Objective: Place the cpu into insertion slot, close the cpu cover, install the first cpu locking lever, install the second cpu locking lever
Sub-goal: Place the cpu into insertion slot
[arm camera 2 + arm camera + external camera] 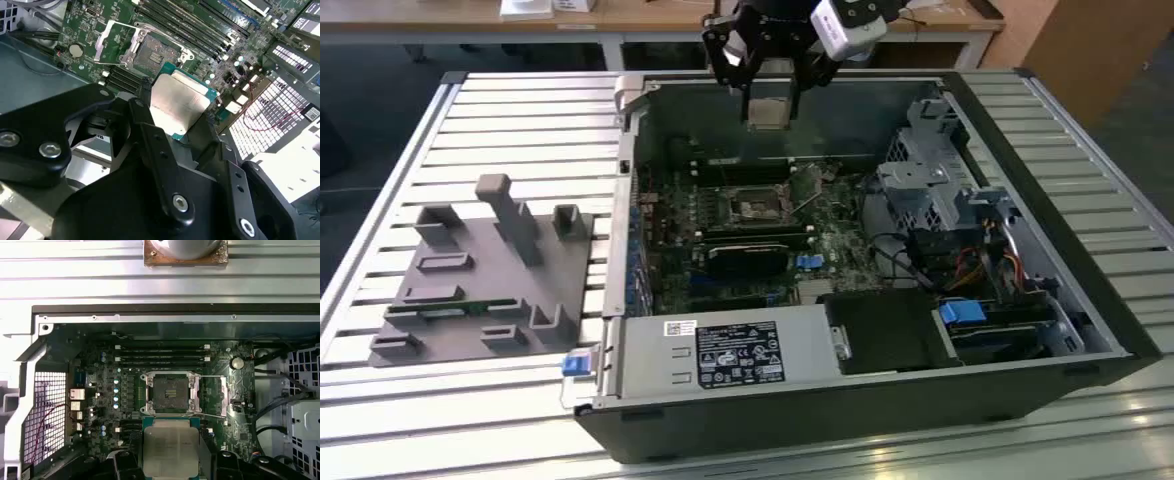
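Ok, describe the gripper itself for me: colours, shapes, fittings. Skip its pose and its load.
The gripper is matt black: thick, rounded linkage bars pinned with silvery bolt heads, narrowing to two slim black fingers. In the exterior view a white rounded housing is mounted beside it.

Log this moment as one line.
gripper: shut on cpu | cpu: clear of slot, unseated | slot: empty | cover: open
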